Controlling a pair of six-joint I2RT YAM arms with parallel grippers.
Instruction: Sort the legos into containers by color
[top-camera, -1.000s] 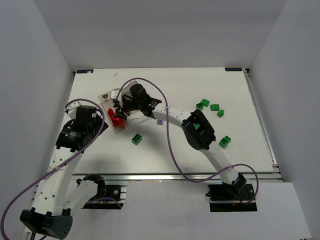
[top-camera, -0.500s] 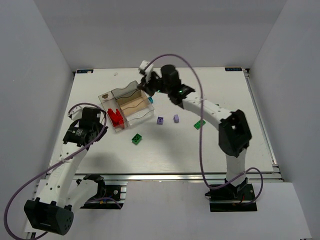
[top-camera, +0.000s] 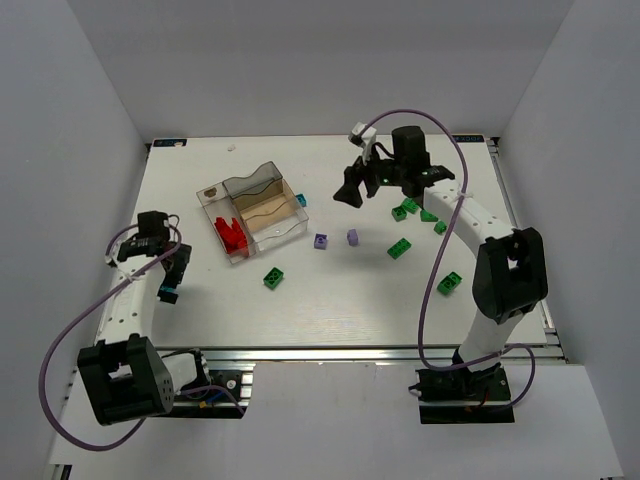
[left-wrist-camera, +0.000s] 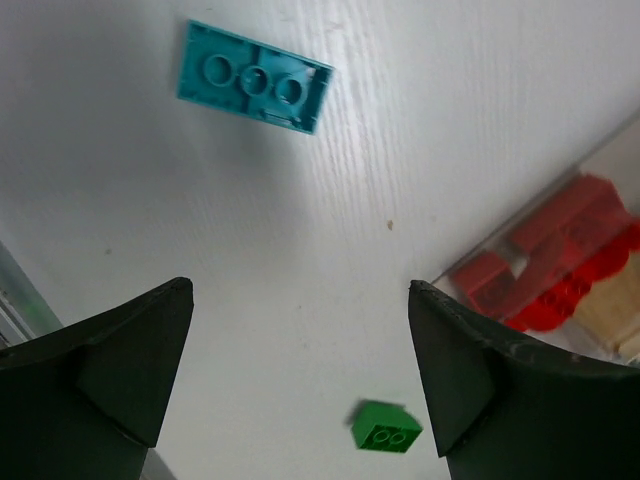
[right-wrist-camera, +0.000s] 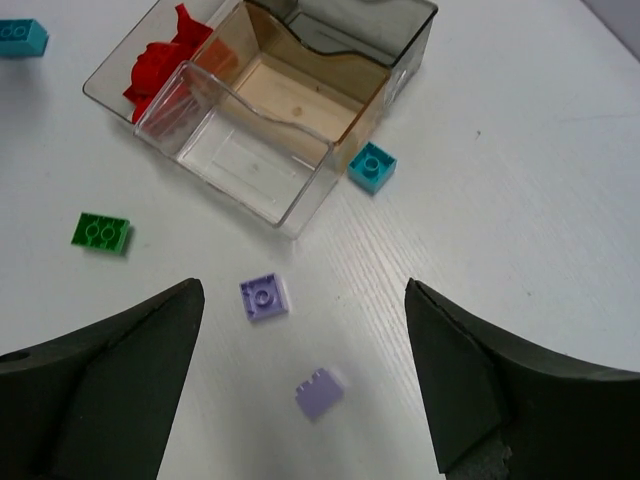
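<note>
We see both claws spread wide, nothing between their fingers. The left claw (left-wrist-camera: 298, 340) hovers over the worktop (left-wrist-camera: 150, 200) near a cyan plate (left-wrist-camera: 255, 78) (hollow underside showing). The right claw (right-wrist-camera: 302, 310) hangs above 2 purple bricks (right-wrist-camera: 264, 298). The clear box (right-wrist-camera: 300, 205) holds red bricks (right-wrist-camera: 160, 65) in 1 compartment, and a cyan brick (right-wrist-camera: 371, 167) lies just beside it.

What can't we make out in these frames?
Red legos: count unclear; piled, cut by left wrist view's right edge, tiny from top.
Cyan brick: cut by right wrist view's left edge.
Brown speck in box corner: too small in top view to identify.
Clustered green legos: studs too small, top view only.
</note>
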